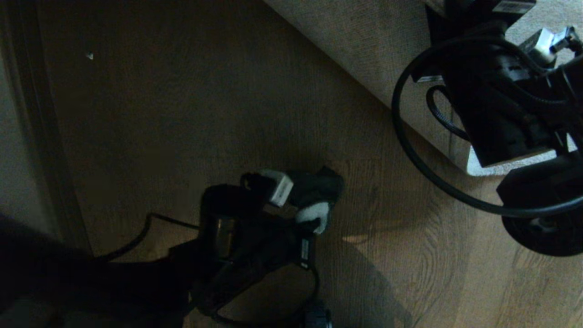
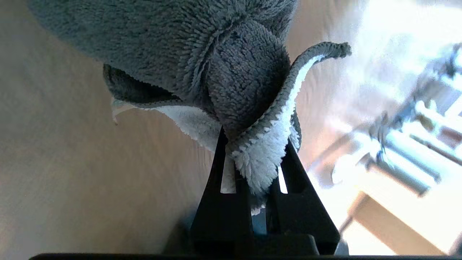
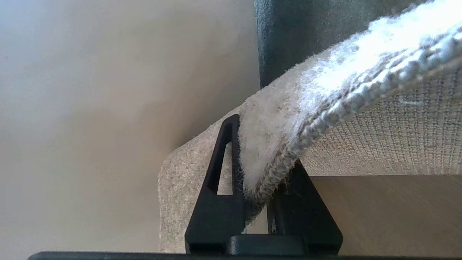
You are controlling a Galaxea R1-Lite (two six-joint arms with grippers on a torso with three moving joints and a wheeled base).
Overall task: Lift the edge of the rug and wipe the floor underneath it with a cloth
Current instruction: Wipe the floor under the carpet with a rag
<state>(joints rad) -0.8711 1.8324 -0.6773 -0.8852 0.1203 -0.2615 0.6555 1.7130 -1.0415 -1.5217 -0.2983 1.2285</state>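
Observation:
The grey-beige rug (image 1: 364, 50) lies at the upper right of the head view, over the brown wood-grain floor (image 1: 182, 114). My right gripper (image 3: 263, 144) is shut on the rug's edge (image 3: 379, 54) and holds it off the floor, so the woven tan backing (image 3: 397, 137) shows. In the head view that arm (image 1: 501, 114) hides the grip. My left gripper (image 1: 296, 200) is low over the bare floor, left of the rug. It is shut on the dark grey and white cloth (image 2: 216, 54), which bunches past the fingertips (image 2: 222, 144) against the floor.
A dark baseboard strip and pale wall (image 1: 41, 136) run down the left side. A black cable loop (image 1: 410, 150) hangs from the right arm, and a round black joint of that arm sits at the right. A small white speck (image 1: 89, 55) lies on the floor.

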